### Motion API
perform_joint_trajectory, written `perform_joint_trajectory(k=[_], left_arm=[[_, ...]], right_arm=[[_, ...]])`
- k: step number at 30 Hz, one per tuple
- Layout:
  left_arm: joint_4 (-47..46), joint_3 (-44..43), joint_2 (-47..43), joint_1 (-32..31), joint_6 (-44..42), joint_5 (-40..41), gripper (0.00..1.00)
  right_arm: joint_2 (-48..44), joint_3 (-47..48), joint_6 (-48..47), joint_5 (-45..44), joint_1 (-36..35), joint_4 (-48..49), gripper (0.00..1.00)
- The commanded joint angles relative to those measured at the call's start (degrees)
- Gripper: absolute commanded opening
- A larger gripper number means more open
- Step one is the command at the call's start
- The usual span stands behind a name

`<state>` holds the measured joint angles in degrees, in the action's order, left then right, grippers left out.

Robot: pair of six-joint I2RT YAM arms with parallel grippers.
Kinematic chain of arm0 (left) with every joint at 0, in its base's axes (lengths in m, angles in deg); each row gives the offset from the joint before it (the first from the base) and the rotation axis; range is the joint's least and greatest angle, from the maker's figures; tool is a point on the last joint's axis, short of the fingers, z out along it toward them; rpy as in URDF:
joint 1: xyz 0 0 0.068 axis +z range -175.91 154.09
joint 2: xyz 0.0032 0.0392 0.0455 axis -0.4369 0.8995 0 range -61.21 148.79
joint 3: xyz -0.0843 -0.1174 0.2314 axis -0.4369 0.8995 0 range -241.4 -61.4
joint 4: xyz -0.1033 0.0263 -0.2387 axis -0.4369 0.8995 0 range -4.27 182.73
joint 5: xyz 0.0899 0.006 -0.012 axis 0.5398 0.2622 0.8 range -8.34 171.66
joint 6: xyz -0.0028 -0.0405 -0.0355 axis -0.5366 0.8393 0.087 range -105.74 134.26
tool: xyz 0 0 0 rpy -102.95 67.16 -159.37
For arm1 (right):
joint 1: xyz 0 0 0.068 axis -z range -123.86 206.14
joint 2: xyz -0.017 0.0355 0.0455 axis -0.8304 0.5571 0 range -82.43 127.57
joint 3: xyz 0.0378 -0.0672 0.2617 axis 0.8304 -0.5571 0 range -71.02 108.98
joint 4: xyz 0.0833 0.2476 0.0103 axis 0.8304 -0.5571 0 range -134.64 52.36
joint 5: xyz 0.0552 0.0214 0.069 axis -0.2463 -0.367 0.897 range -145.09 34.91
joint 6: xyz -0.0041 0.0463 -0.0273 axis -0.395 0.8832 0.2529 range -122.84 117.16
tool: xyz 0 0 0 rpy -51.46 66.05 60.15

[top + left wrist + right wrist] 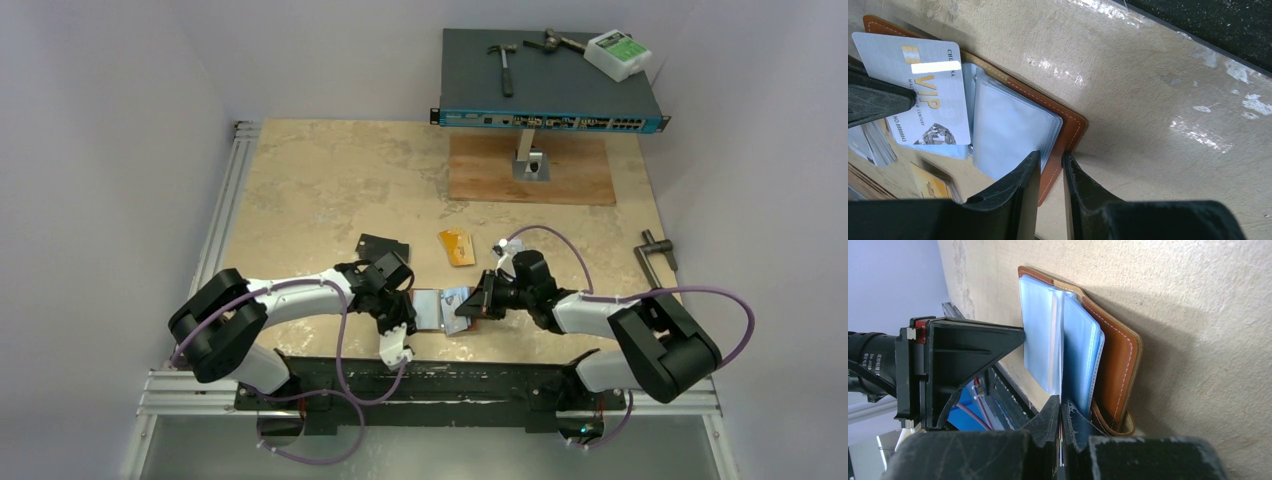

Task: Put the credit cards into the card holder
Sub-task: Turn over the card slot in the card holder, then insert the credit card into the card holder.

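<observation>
Card holder (428, 312) sits open at lower centre of the overhead view, its brown cover pinched in the left hand (1052, 167). The right hand (1060, 407) is clamped tight on a silvery card (933, 95) at the blue sleeves. Beyond, a gold card (457, 246) and a black card (383, 247) lie on the desk (330, 190).

Beige stone-look worktop (320, 190), open card holder (430, 310) near the front edge, black cards (378, 245), gold-orange card (457, 247), wooden board (480, 175) at back, metal handle (652, 258) at right.

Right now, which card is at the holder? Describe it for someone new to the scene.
At the middle of the near edge of the table lies the open brown card holder. Over its blue sleeves is a silvery white card; unlike the gold-orange card and black cards farther back, it bears gold VIP lettering.
</observation>
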<state>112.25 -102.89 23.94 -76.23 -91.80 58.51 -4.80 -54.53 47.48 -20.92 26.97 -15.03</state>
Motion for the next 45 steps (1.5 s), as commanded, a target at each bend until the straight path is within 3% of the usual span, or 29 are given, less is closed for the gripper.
perform_joint_trajectory(k=[1, 26, 45], left_arm=[[2.9, 1.2, -0.6, -0.5, 1.1, -0.8, 0.22], [1.7, 1.7, -1.1, -0.6, 1.9, -0.3, 0.23], [1.3, 2.2, -1.6, -0.7, 1.9, -0.5, 0.22]], right_arm=[[1.1, 0.8, -0.6, 1.9, 0.4, 4.2, 0.0], [7.6, 3.6, -1.4, 4.5, 0.4, 7.8, 0.0], [11.5, 5.6, -3.2, 0.3, 0.4, 7.4, 0.0]])
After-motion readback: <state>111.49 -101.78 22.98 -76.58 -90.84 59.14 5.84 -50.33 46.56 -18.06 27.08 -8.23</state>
